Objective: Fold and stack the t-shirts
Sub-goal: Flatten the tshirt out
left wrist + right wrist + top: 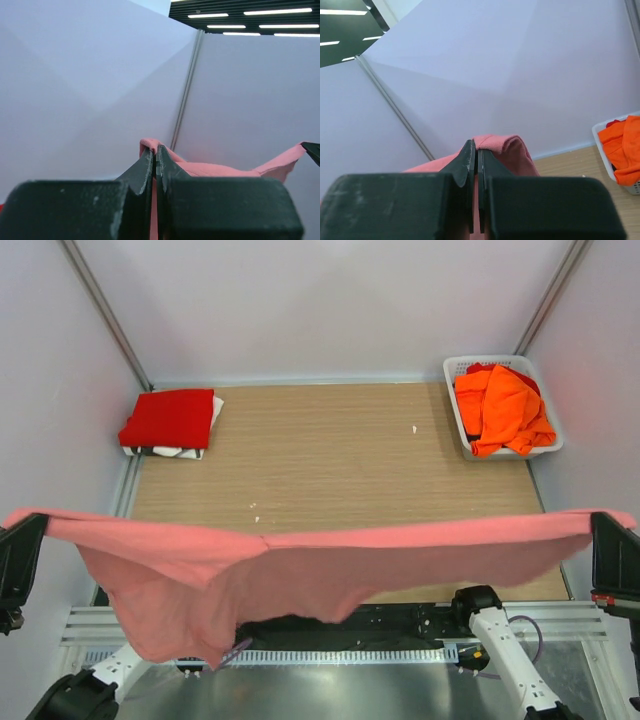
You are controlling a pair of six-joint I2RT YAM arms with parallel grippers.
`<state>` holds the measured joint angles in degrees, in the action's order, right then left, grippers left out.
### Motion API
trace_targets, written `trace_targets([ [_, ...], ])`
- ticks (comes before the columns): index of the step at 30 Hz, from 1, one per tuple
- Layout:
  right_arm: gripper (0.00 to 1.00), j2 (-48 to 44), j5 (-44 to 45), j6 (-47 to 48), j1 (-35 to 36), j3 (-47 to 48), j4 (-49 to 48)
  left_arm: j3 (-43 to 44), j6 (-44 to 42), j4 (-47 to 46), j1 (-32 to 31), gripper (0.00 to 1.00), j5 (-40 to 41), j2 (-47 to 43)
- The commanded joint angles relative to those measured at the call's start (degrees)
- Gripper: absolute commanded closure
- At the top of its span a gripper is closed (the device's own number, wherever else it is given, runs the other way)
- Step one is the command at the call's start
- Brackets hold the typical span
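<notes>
one pink tee [300, 560] stretched — left end effector [155, 150], right end effector [476, 145] pinching; basket [462, 362] beyond.

Pink t-shirt [300, 560] hangs like a curtain left to right over the near edge of the tabletop [340, 450]. It is pinched at either end by closed fingers of the left gripper [154, 150] and right gripper [476, 146]. The drooping left half blocks the near-left approach; the cloth hangs shallower on the right.

Beyond it, mid tabletop is bare but for small white specks [414, 428].
- Far left corner: folded red t-shirt [170, 418].
- Far right corner: white basket [455, 368], heaped with orange t-shirts [505, 405].
- Open lane between the two.

Walls [330, 310] close in left, right and far.
</notes>
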<state>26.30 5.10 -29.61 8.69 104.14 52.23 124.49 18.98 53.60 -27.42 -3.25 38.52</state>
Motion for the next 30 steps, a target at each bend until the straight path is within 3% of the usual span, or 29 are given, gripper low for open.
trace_targets([
  [1,0.99,2.0,4.4,2.2,0.0,-2.8,1.1,1.1,-1.8,-5.4,3.7,1.00,-6.3,2.2],
  [14,0.99,16.0,17.5,5.3,0.1,-12.5,-6.9,2.6,-5.3,-7.8,4.0,1.00,2.2,15.9],
  [19,0.99,13.3,5.9,8.8,0.1,-12.9,-19.1,-1.6,-6.7,-15.3,4.0,1.00,-9.7,11.8],
  [24,0.99,5.9,-6.6,11.8,0.1,-10.5,-26.5,0.7,-4.4,-19.5,4.0,1.00,-14.5,7.5],
  [30,0.99,-2.9,-9.1,11.8,0.0,-7.2,-27.7,1.3,0.2,-24.5,4.0,1.00,-23.0,1.4],
])
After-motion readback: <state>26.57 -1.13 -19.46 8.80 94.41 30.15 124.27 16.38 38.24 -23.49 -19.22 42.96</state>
